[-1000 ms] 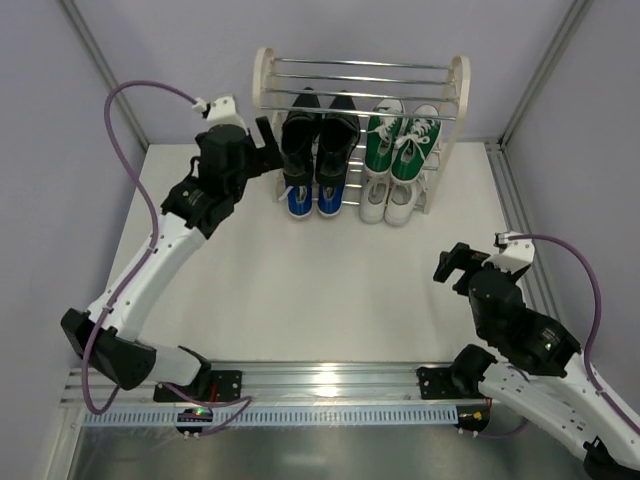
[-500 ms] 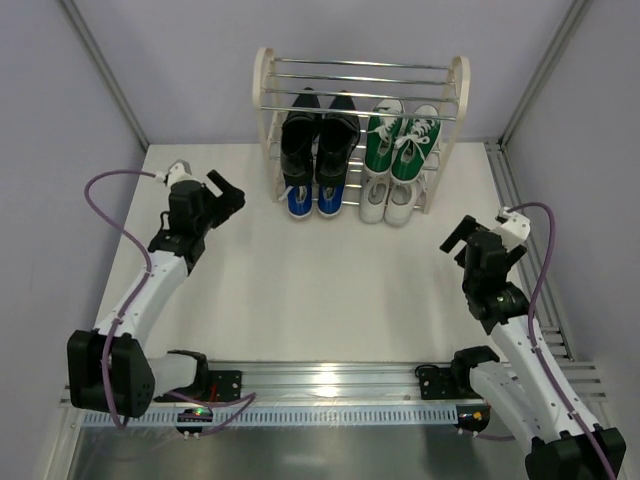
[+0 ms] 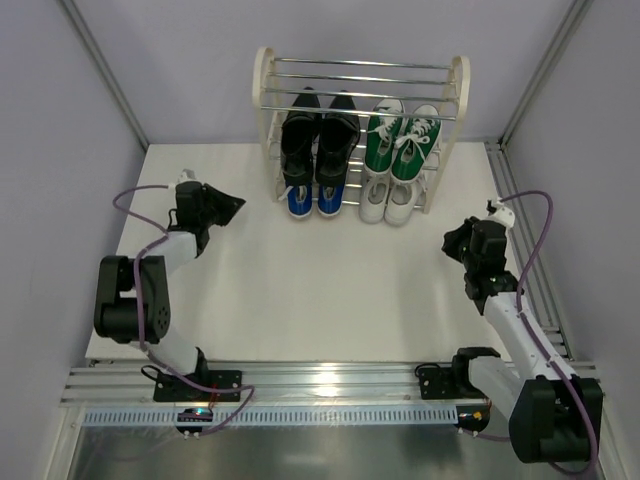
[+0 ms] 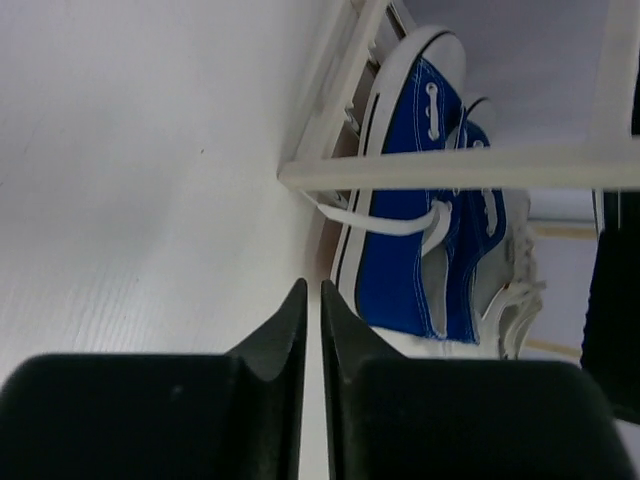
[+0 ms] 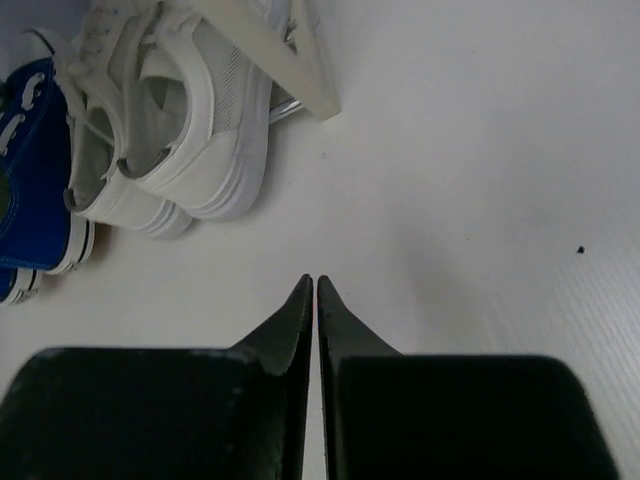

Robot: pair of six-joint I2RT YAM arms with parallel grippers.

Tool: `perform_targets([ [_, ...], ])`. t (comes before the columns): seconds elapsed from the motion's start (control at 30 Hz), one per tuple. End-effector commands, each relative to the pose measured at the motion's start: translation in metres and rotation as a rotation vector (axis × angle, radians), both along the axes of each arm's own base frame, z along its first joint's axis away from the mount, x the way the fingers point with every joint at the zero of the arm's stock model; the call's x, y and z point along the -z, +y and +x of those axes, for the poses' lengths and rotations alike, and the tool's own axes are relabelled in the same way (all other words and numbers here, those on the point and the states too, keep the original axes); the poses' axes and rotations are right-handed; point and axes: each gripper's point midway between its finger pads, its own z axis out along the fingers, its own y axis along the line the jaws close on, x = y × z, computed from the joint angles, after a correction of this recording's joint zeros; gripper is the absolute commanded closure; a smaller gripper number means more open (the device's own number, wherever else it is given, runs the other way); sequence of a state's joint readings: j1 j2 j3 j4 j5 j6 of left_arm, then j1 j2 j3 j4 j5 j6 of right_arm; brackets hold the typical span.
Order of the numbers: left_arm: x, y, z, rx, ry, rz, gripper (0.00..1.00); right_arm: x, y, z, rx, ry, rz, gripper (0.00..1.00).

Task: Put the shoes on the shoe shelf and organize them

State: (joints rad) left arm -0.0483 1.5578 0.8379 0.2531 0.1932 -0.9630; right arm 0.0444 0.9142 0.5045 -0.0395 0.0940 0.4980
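Note:
All the shoes sit on the shoe shelf. Black leather shoes and green sneakers are on the upper tier. Below them are blue sneakers and white sneakers. My left gripper hangs low over the table, left of the shelf, shut on nothing. The left wrist view shows its jaws nearly touching, with the blue sneakers just ahead. My right gripper lies low to the shelf's right, shut and empty; its tips point toward the white sneakers.
The white table stretches between the arms and the shelf. A cream side frame of the shelf crosses the left wrist view, and its foot shows in the right wrist view. Grey walls enclose the table.
The left arm has drawn back from the shelf, and both arms have folded down low toward the table's sides. Both grippers have gone from open to shut, with nothing in them.

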Motion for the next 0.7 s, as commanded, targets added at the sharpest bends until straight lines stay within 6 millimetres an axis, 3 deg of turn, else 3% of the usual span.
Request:
perform_targets([
  [0.0, -0.032, -0.001, 0.038, 0.008, -0.157, -0.160, 0.97, -0.033, -0.023, 0.028, 0.085, -0.148, 0.094, 0.96],
  [0.03, -0.031, -0.003, 0.044, 0.016, -0.164, -0.175, 0.99, -0.029, -0.031, 0.033, 0.110, -0.143, 0.112, 0.96],
  [0.07, -0.029, 0.013, 0.062, -0.010, -0.177, -0.186, 1.00, -0.032, -0.038, 0.037, 0.146, -0.158, 0.160, 0.96],
  [0.1, -0.031, 0.011, 0.069, 0.005, -0.182, -0.220, 1.00, -0.042, -0.040, 0.044, 0.129, -0.204, 0.193, 0.96],
  [0.13, -0.030, 0.015, 0.077, 0.006, -0.193, -0.238, 1.00, -0.036, -0.058, 0.049, 0.170, -0.202, 0.221, 0.96],
  [0.27, -0.032, 0.015, 0.115, 0.034, -0.235, -0.337, 1.00, -0.057, -0.071, 0.086, 0.100, -0.265, 0.318, 0.96],
  [0.33, -0.027, 0.013, 0.139, 0.049, -0.242, -0.390, 1.00, -0.070, -0.063, 0.100, 0.009, -0.307, 0.357, 0.96],
  [0.37, -0.039, 0.013, 0.153, 0.062, -0.279, -0.406, 1.00, -0.066, -0.065, 0.110, -0.006, -0.299, 0.370, 0.96],
  [0.4, -0.021, 0.011, 0.162, 0.065, -0.252, -0.426, 1.00, -0.069, -0.065, 0.115, -0.020, -0.318, 0.369, 0.96],
  [0.43, -0.017, 0.005, 0.167, 0.078, -0.241, -0.450, 1.00, -0.067, -0.067, 0.120, -0.020, -0.314, 0.369, 0.96],
  [0.47, -0.031, 0.001, 0.179, 0.101, -0.271, -0.447, 1.00, -0.070, -0.070, 0.126, -0.019, -0.324, 0.362, 0.96],
  [0.53, -0.015, -0.013, 0.186, 0.129, -0.225, -0.433, 1.00, -0.055, -0.072, 0.138, -0.024, -0.287, 0.377, 0.96],
  [0.63, -0.011, -0.064, 0.182, 0.224, -0.198, -0.397, 1.00, -0.043, -0.073, 0.149, -0.042, -0.262, 0.386, 0.96],
  [0.67, -0.006, -0.071, 0.179, 0.231, -0.186, -0.388, 1.00, -0.037, -0.074, 0.147, -0.033, -0.252, 0.385, 0.96],
])
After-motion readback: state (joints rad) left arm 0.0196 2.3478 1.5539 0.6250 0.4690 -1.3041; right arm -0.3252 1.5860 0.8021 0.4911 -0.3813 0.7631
